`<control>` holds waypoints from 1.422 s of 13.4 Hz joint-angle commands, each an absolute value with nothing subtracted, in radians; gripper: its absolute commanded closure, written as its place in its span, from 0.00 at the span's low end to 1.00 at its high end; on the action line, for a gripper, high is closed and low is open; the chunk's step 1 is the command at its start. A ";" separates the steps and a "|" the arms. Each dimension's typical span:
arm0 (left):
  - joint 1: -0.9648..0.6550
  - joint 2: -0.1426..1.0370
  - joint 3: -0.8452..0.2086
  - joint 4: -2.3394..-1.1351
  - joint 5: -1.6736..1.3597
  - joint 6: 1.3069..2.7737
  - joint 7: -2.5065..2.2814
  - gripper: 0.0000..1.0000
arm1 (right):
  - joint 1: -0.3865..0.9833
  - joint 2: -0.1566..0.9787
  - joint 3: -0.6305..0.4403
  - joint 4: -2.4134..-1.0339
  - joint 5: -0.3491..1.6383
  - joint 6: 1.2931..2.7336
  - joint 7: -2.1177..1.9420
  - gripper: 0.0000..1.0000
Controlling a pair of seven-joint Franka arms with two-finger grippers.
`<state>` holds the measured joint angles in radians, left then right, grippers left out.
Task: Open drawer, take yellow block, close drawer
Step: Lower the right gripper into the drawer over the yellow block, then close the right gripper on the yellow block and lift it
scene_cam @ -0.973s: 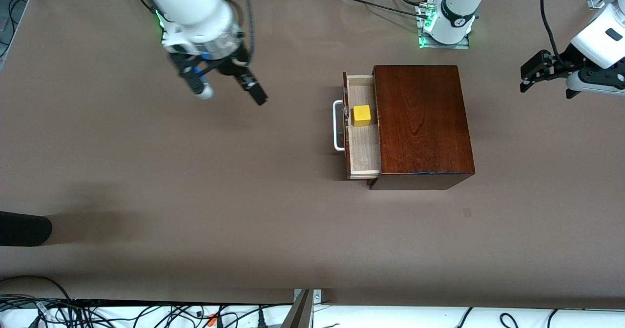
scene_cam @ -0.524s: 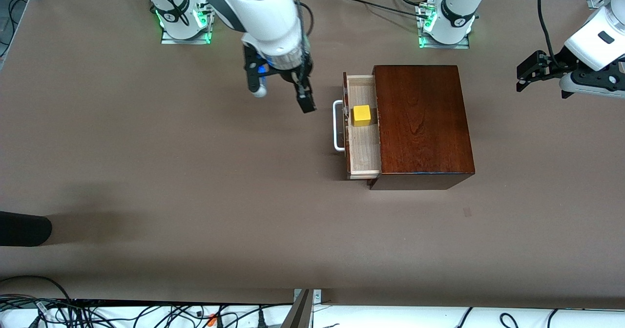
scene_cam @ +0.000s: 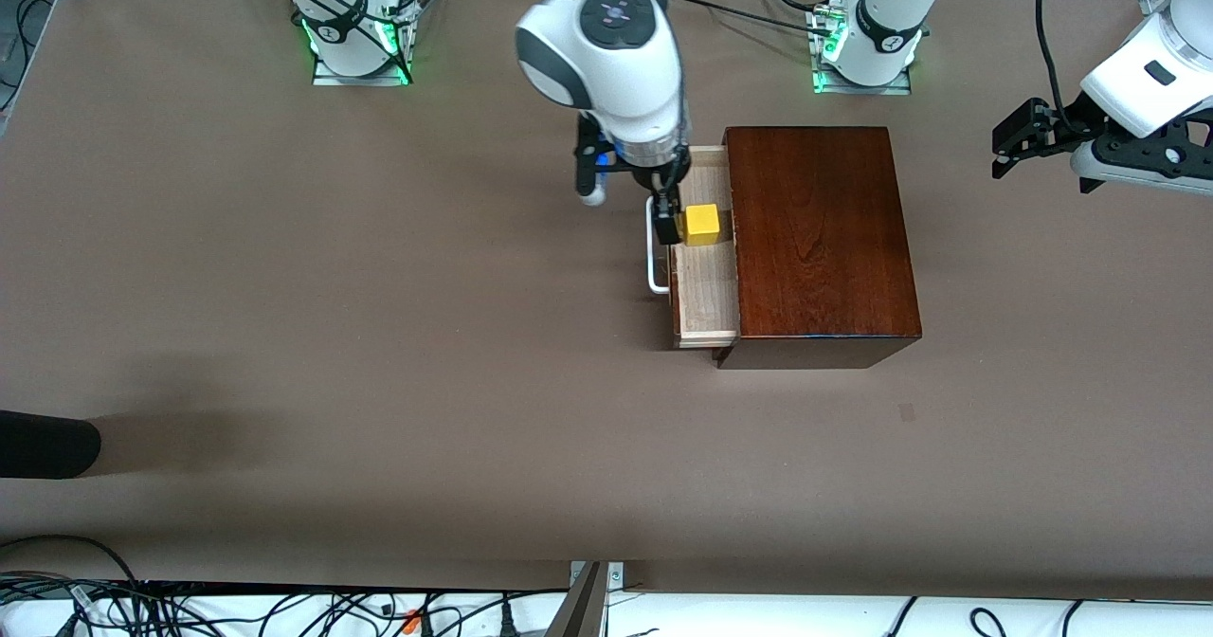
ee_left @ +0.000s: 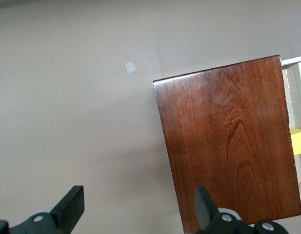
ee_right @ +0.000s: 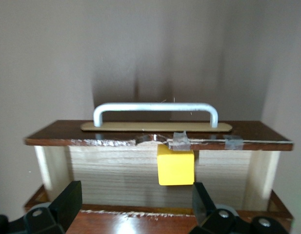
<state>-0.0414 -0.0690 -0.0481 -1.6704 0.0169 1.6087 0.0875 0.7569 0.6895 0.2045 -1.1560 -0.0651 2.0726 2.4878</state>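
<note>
The dark reddish-brown box [scene_cam: 820, 239] stands toward the left arm's end of the table. Its drawer [scene_cam: 706, 286] is pulled out toward the right arm's end, showing pale wood and the white handle [scene_cam: 654, 258]. The yellow block [scene_cam: 703, 224] sits in the drawer against its front panel. My right gripper [scene_cam: 628, 203] hangs open over the handle and drawer front. In the right wrist view the yellow block [ee_right: 175, 167] lies close to one finger of the right gripper [ee_right: 135, 204], which holds nothing. My left gripper [scene_cam: 1019, 142] waits open in the air off the box's closed end, empty [ee_left: 139, 207].
A dark rounded object [scene_cam: 47, 443] pokes in at the table edge at the right arm's end. Cables [scene_cam: 284, 609] run below the table's near edge. A small pale mark [scene_cam: 907, 412] lies on the brown table nearer the camera than the box.
The right arm has swung from the right arm's end of the table across to the drawer front, its gripper staying open. The left gripper has drifted slightly toward the box.
</note>
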 commanded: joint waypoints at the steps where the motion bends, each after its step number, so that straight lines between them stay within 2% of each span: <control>1: -0.048 -0.051 -0.044 -1.637 0.017 1.598 0.107 0.00 | 0.801 0.761 0.178 -1.097 -0.092 2.123 2.543 0.00; 6: -0.048 -0.049 -0.044 -1.638 0.017 1.598 0.109 0.00 | 0.842 0.818 0.163 -1.097 -0.094 2.183 2.576 0.00; 16: -0.048 -0.049 -0.044 -1.638 0.017 1.598 0.107 0.00 | 0.853 0.861 0.163 -1.118 -0.086 2.181 2.576 0.00; 17: -0.048 -0.049 -0.044 -1.637 0.017 1.598 0.109 0.00 | 0.853 0.862 0.163 -1.120 -0.084 2.181 2.576 0.04; 18: -0.048 -0.049 -0.044 -1.637 0.017 1.598 0.107 0.00 | 0.854 0.862 0.163 -1.124 -0.092 2.183 2.576 0.28; 19: -0.048 -0.049 -0.044 -1.637 0.017 1.598 0.107 0.00 | 0.854 0.862 0.163 -1.124 -0.092 2.184 2.574 0.42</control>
<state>-0.0414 -0.0613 -0.0482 -1.6659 0.0169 1.6088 0.0876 0.8406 0.8553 0.1723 -1.1383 -0.0767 2.1844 2.5530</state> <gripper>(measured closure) 0.000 0.040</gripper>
